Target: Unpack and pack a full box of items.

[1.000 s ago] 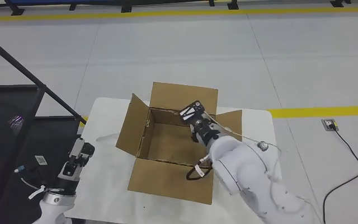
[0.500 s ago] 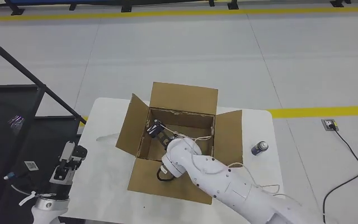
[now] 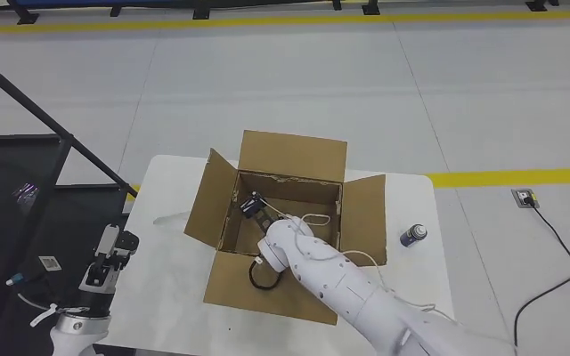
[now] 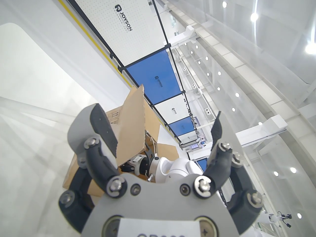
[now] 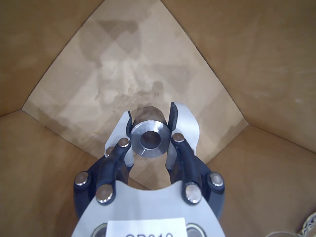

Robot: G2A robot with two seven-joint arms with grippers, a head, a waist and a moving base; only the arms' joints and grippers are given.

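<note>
Currently my right claw [image 5: 150, 111] clamps a cylinder [image 5: 150, 139] inside the box [image 5: 246, 38]; I judge the smooth metal may slip. Left claw [image 4: 158, 122] wide.

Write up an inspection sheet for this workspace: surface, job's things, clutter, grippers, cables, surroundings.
Surface: white table, carrying the box and a can.
Job's things: cardboard box open, flaps folded out; metal cylinder held inside the box above its floor; small dark can upright on the table, right of the box and apart from it.
Clutter: nothing seen.
Grippers: right gripper down inside the box, jaws closed on the metal cylinder; left gripper at the table's left edge, jaws open and holding nothing.
Cables: white cable looping along the right arm; black cable on the floor from a floor socket.
Surroundings: grey floor with yellow line; black frame to the left.
</note>
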